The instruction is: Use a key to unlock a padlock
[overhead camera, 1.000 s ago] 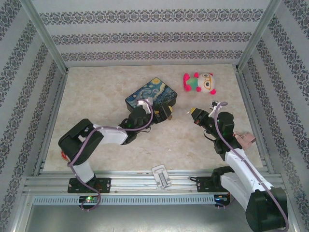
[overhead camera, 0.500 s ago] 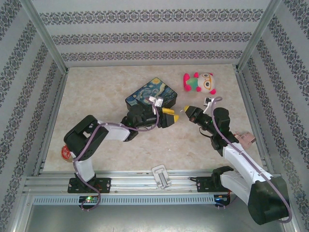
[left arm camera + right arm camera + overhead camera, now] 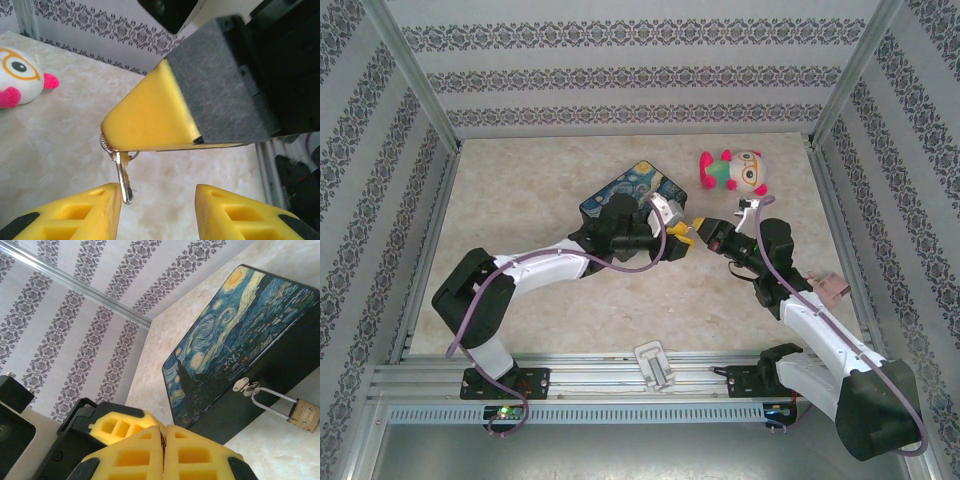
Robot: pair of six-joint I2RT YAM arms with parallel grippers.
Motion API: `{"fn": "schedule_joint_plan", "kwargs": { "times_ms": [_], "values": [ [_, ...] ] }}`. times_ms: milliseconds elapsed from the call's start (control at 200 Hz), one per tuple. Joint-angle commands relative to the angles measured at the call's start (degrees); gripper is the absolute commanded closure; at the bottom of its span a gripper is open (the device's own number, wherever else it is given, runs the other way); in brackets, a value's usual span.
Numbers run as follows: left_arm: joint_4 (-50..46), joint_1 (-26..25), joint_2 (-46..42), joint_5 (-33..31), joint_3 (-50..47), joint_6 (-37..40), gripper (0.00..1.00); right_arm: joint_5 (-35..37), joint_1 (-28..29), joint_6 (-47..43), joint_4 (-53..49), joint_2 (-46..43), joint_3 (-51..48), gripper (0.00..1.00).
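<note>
Left gripper (image 3: pixel 157 202) astride key (image 3: pixel 123 177) beneath right gripper (image 3: pixel 163 445)

A beige marbled tabletop (image 3: pixel 520 190) is shown; a dark rectangular tin painted with a swirling night sky (image 3: pixel 638 185) is set toward twelve o'clock, and a pink-and-white plush toy (image 3: pixel 735 172) toward two o'clock.

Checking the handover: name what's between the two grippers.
The key, dangling from the shut right gripper into the gap of the open left gripper; left wrist view.
</note>
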Motion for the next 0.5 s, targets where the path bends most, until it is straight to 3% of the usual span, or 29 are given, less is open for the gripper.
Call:
{"fn": "schedule_joint_plan", "kwargs": {
  "times_ms": [0,105,500],
  "values": [
    [-8.2,-0.2,-1.1,-2.5,2.4,8.3,0.6,-1.5,0.9,-0.1,0.7,0.2,1.9,1.0],
    [-8.5,-0.3,-0.8,-2.9,3.2,8.9,0.69,-1.7,1.0,-0.3,0.0,0.2,2.1,1.0],
    [-11.4,-0.3,-0.3,-2.9,6.5,11.5,0.73,-2.0,1.8,-1.8,-1.9,0.8,2.6,1.0]
  ]
}}
